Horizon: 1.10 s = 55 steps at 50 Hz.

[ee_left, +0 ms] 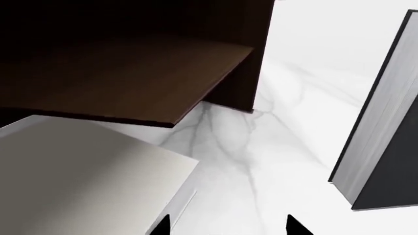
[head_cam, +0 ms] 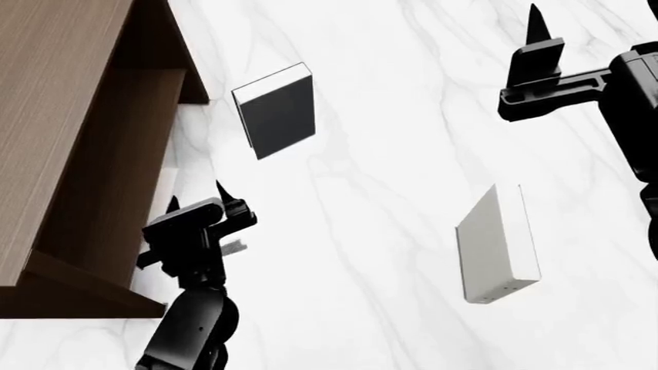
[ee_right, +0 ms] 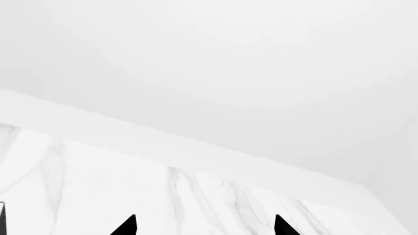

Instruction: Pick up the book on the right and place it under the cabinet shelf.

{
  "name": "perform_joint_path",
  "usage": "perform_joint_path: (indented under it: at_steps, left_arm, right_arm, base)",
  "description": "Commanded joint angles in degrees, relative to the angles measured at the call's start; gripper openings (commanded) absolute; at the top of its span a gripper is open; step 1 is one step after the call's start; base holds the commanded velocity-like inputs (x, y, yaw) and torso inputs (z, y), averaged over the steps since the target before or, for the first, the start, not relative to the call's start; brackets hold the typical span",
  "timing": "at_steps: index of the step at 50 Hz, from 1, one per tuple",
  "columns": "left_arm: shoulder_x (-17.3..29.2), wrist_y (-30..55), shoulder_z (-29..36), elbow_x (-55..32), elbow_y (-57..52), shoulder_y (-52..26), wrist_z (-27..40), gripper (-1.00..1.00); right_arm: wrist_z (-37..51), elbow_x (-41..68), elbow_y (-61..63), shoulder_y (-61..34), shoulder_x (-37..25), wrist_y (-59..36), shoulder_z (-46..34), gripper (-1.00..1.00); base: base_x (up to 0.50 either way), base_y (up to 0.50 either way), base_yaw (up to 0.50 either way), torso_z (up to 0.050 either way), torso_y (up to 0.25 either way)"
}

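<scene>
Surface: a white marble table (head_cam: 391,154) with grey veining is seen; plain white wall behind
Cabinet shelf (head_cam: 62,146): dark brown, at 9 o'clock
Book (ee_left: 72,181): off-white, laid under the shelf board, beside the left gripper (head_cam: 200,202)
Writing: none can be read
Left gripper: jaws spread, nothing held
Right gripper (head_cam: 535,31): at 1 o'clock; jaws spread, empty

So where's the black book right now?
In the head view, the black-covered book with white page edges lies on the white marble table, just right of the tall dark brown wooden cabinet, beyond the left hand.
</scene>
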<state>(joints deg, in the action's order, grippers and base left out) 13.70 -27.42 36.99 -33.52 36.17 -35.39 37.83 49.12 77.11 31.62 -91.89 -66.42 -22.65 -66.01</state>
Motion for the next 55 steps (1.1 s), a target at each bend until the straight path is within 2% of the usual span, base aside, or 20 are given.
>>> perform_joint_path:
  at_steps: [1, 22, 55]
  left_arm:
    - [0.3, 2.3, -1.7, -14.1, 1.4, 0.9, -8.3, 1.0]
    - [-2.2, 2.9, -0.7, -15.2, 2.5, 1.3, -11.3, 1.0]
    - [3.8, 8.7, 2.9, -15.0, -14.9, 2.6, -9.7, 1.0]
  right_arm:
    - [-0.2, 0.0, 0.0, -0.3, 0.2, -0.2, 0.1, 1.0]
    - [-0.1, 0.3, 0.4, -0.7, 0.8, -0.9, 0.6, 1.0]
    - [-0.1, 0.1, 0.5, 0.4, 0.8, -0.1, 1.1, 1.0]
  base:
    - [0.0, 0.0, 0.0, 0.0, 0.0]
    - [0.0, 0.0, 0.0, -0.002, -0.006]
    - [0.0, 0.0, 0.0, -0.002, -0.004]
